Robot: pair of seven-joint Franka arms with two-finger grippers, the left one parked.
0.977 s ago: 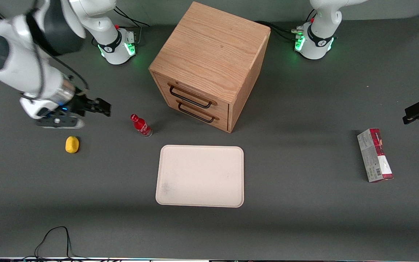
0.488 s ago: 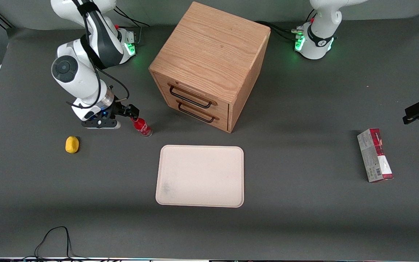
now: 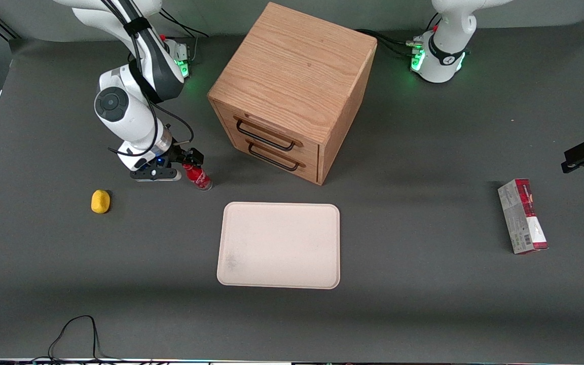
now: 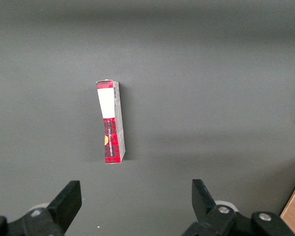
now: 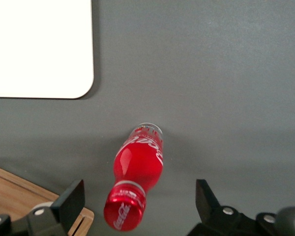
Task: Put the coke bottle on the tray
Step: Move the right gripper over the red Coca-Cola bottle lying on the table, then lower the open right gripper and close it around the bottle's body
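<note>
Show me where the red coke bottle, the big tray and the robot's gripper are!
coke bottle (image 5: pixel 137 164), right wrist view, on its red body.
tray (image 3: pixel 279 246), front view, on its bare flat middle.
gripper (image 5: pixel 140 204), right wrist view, midway between its open fingertips, above the bottle's cap.

Red coke bottle (image 5: pixel 137 167) – white lettering; cream tray (image 3: pixel 279 245); black gripper (image 5: pixel 140 206) above the bottle.

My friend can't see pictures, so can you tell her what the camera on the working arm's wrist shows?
A small red coke bottle stands upright on the dark grey table, seen from above, between the open fingers of the robot's hand, which have not closed on it. A rounded corner of the cream tray and an edge of the wooden cabinet also show.
</note>
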